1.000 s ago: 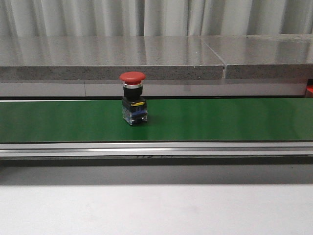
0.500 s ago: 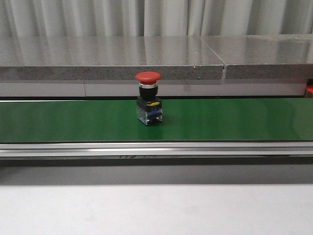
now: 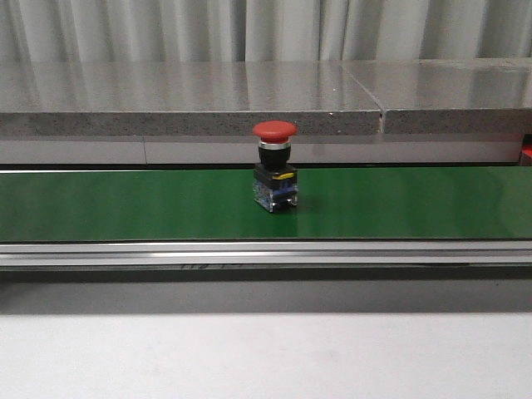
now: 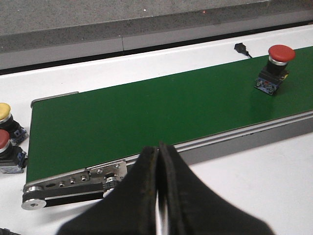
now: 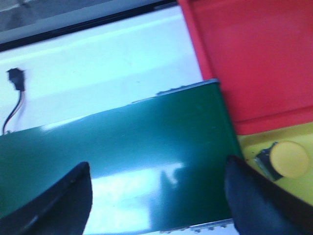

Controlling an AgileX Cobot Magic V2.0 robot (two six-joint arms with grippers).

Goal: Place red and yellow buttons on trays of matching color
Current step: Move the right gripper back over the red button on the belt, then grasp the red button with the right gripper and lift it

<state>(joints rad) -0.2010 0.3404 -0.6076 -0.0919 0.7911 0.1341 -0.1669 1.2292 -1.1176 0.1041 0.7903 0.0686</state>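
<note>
Red button (image 3: 274, 166) stands upright on the green conveyor belt (image 3: 125, 204), red cap up, black body down, near mid-belt in the front view. Long axis vertical.

Left tool (image 4: 159, 196): fingers pressed together, clenched on nothing, hanging over the near rail at the belt's left end. From here the red button (image 4: 275, 68) sits well apart, far down the belt toward the robot's right.

Beside the belt's left end, on the white worktop (image 4: 254, 181): a waiting yellow button (image 4: 6, 117) and a second red one (image 4: 6, 149), just beside each other.

Right tool (image 5: 156, 196): fingers spread wide, released, nothing between them, poised over the belt's right end. Red tray (image 5: 254, 54) and yellow tray (image 5: 293, 147) lie just past that end; a yellow button (image 5: 283, 159) already rests on the yellow tray.

Judgement: the button is not in the right wrist view, so it lies toward the robot's left of that tool. The right arm looks better placed for the pick, beside the trays and already open; a grasp across the black body below the cap seems apt
</note>
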